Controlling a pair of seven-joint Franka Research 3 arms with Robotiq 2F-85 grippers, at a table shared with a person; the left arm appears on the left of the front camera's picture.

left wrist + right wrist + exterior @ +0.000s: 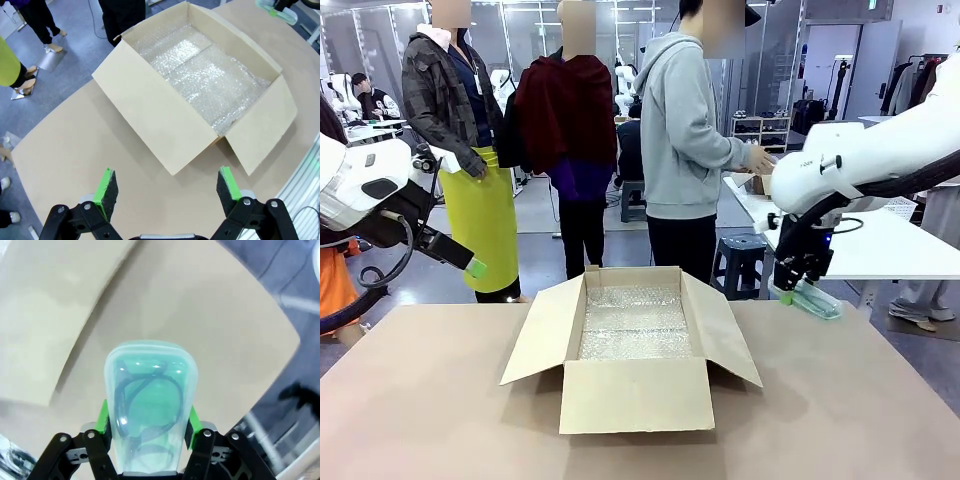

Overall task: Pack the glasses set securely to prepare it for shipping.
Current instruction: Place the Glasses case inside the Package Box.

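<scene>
The mint glasses case (150, 405) is pinched by its long edges in my right claw (149, 422), held above the table (840, 400) beside the cardboard box (635, 395) lined with bubble wrap (635, 320), so I can lower it in; my left claw (169, 186) hangs wide, empty.

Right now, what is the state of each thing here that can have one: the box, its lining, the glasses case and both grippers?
cardboard box: upright, all four flaps folded open
bubble wrap: lying flat, lining the box floor
mint green glasses case: glasses inside, clamped at its sides, to the right of the box
right gripper: shut on the case
left gripper: open, empty, above the table
</scene>
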